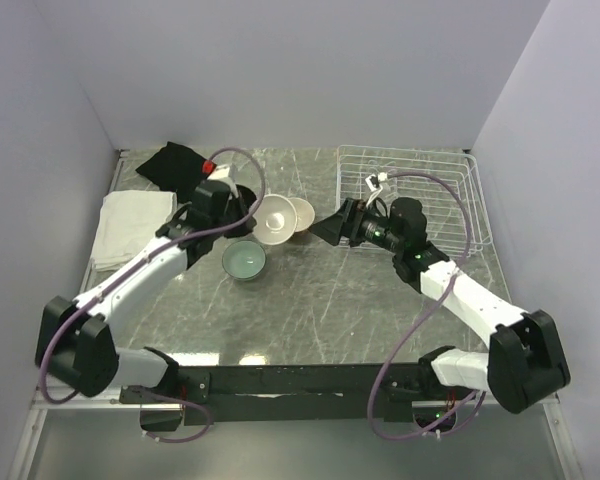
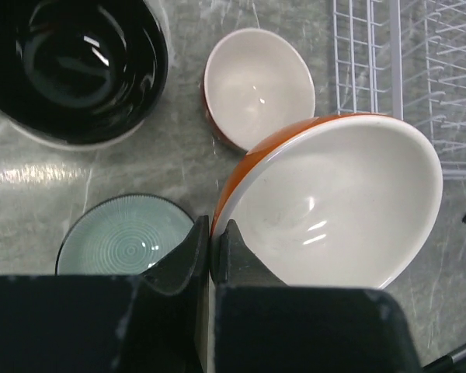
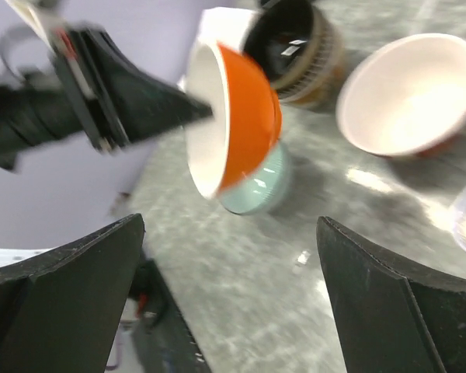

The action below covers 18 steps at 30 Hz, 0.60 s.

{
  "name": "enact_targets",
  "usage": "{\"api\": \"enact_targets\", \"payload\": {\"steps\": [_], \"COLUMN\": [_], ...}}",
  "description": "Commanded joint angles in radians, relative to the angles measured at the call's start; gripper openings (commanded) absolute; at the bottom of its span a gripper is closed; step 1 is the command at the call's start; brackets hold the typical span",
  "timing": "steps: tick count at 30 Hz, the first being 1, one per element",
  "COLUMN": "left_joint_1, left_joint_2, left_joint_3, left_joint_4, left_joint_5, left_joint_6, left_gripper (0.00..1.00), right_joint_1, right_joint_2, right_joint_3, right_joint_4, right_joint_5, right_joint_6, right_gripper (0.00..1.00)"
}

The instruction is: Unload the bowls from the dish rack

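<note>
Pinching the tilted orange bowl (image 2: 334,202) by its rim, left jaws, right jaws spread wide, grey marbled desk (image 1: 320,300), white wire dish rack (image 1: 450,180) at its far right corner, pale lilac walls (image 1: 300,70)

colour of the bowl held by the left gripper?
Bowl: orange outside, white inside. Clearest in the left wrist view.

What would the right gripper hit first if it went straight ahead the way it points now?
Probably the orange bowl, held tilted in the left gripper, though depth is hard to judge.
</note>
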Motion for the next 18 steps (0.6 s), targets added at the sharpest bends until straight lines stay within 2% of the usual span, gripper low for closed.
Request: {"api": "enact_targets", "payload": {"steps": [1, 12, 18], "left_joint_1": [0.001, -0.002, -0.011], "left_joint_2": [0.107, 0.535, 0.692], "left_joint_3": [0.184, 0.618, 0.739], "left_joint_4": [-0.013, -0.203, -0.257], "left_joint_5": [-0.016, 0.029, 0.029], "left_joint_6": [0.042, 0.065, 0.075], "left_gripper": [0.01, 0.02, 0.06], "right_joint_1": [-0.005, -0.006, -0.008], "right_joint_2": [-0.105, -0.306, -0.396], "right_joint_3": [0.049, 0.007, -0.023], "right_joint_4": [-0.209, -0.415, -0.49], "right_joint_5": [0.127, 0.281, 0.351], "right_joint_6": [-0.181, -0.293, -0.324], "right_gripper": [1.0, 1.0, 1.0]}}
